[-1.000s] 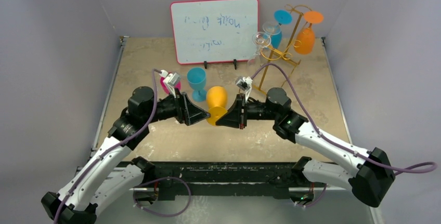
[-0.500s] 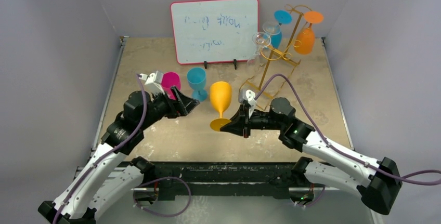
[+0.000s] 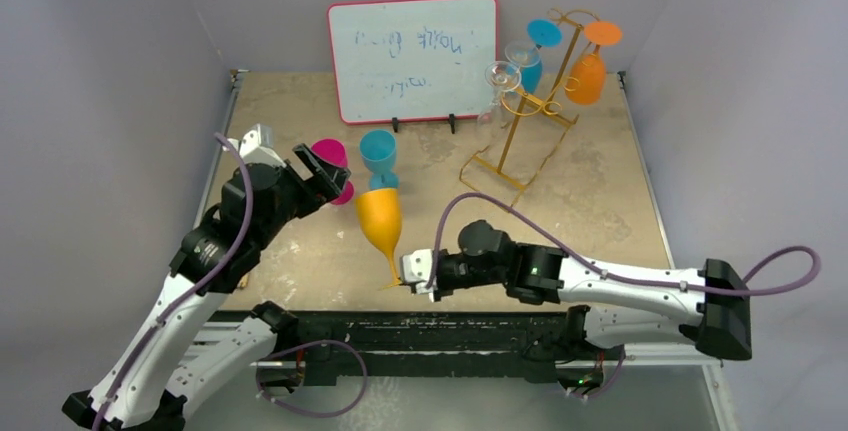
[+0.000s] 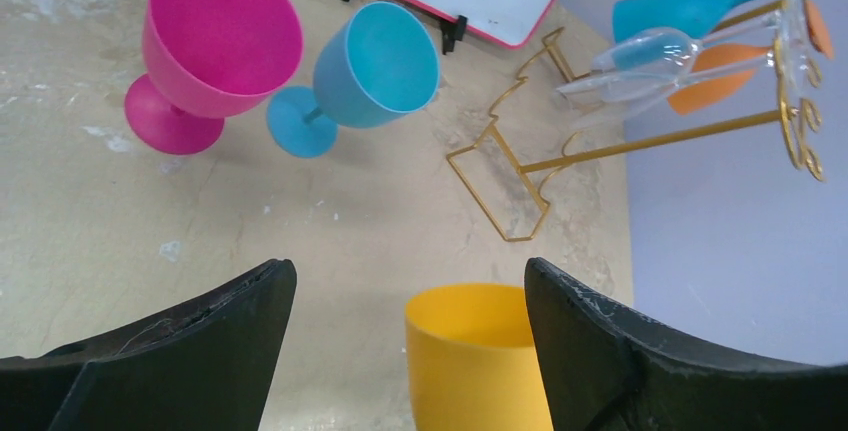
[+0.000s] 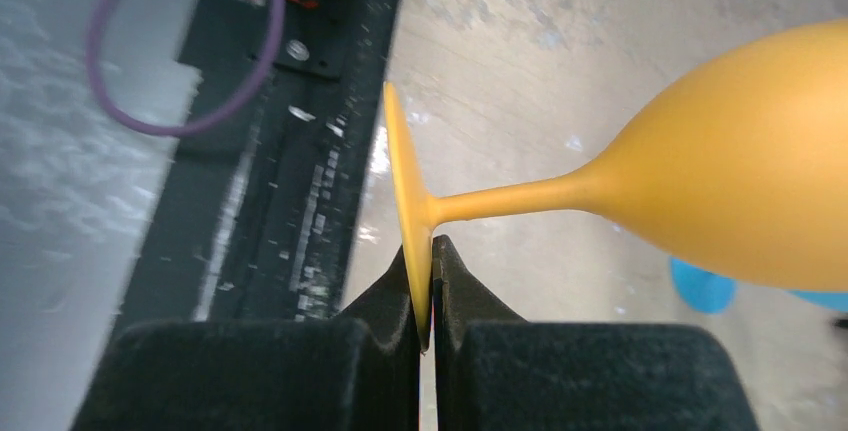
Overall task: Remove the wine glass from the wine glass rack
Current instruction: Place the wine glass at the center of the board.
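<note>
My right gripper (image 3: 413, 274) is shut on the foot of an orange-yellow wine glass (image 3: 380, 217) and holds it tilted near the table's front edge. In the right wrist view the gripper (image 5: 428, 251) pinches the thin foot disc, and the stem and bowl (image 5: 760, 191) point away to the right. My left gripper (image 3: 322, 171) is open and empty beside a pink glass (image 3: 327, 152). In the left wrist view that gripper (image 4: 408, 276) is open above the yellow glass's rim (image 4: 480, 351). The gold wine glass rack (image 3: 533, 103) stands at the back right with orange (image 3: 586, 76), blue (image 3: 530, 71) and clear (image 3: 503, 76) glasses hanging.
A pink glass (image 4: 215, 41) and a blue glass (image 4: 375, 66) stand on the table left of centre. A red-framed whiteboard (image 3: 412, 56) stands at the back. The rack's wire base (image 4: 500, 181) lies on the table to the right. Grey walls close in on three sides.
My left gripper moved away from the orange-yellow glass and drew back left. My right gripper pulled the glass toward the near edge and tilted it.
</note>
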You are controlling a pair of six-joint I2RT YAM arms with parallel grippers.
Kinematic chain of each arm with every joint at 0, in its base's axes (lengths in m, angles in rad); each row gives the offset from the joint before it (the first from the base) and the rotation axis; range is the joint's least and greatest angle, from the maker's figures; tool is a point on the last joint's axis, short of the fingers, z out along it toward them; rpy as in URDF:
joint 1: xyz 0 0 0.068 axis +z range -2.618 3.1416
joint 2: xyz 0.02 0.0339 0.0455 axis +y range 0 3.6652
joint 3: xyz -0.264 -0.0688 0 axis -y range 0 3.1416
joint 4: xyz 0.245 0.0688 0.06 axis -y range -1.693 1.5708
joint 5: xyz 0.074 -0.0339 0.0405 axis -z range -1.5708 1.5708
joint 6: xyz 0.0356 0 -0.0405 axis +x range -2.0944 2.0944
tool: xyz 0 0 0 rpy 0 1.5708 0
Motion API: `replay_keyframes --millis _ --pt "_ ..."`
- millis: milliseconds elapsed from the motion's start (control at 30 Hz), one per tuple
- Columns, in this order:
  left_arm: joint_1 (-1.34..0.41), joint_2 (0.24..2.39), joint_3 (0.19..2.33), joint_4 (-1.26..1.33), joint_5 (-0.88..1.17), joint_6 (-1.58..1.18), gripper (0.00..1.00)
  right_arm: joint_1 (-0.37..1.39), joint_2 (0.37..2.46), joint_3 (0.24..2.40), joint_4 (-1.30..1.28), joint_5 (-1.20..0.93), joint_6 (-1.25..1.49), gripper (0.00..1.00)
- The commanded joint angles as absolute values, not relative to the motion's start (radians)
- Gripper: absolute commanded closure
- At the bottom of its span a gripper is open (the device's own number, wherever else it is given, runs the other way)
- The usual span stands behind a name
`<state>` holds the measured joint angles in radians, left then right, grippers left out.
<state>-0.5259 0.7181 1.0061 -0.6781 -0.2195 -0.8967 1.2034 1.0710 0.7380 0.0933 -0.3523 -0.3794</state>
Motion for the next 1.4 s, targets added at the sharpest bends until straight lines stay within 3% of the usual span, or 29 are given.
replay_keyframes --millis 0,133,633,733,933,1367 --pt "-0.528 0.784 1.084 -0.788 -0.312 -0.931 0.16 1.281 1.119 0.788 0.078 0.001 -0.613 1.0" --pt "-0.528 0.793 1.096 -0.793 -0.356 -0.929 0.16 1.327 1.106 0.727 0.177 0.151 -0.701 1.0" --pt "-0.511 0.979 1.279 -0.758 -0.183 -0.839 0.13 1.356 1.13 0.735 0.161 0.127 -0.749 1.0" --pt "-0.509 1.027 1.291 -0.756 -0.068 -0.793 0.13 1.361 1.118 0.733 0.163 0.141 -0.75 1.0" --pt "-0.509 1.072 1.257 -0.756 0.142 -0.695 0.26 1.362 1.114 0.724 0.159 0.192 -0.765 1.0" --pt "-0.509 1.093 1.246 -0.769 0.289 -0.625 0.62 1.361 1.09 0.708 0.161 0.248 -0.812 1.0"
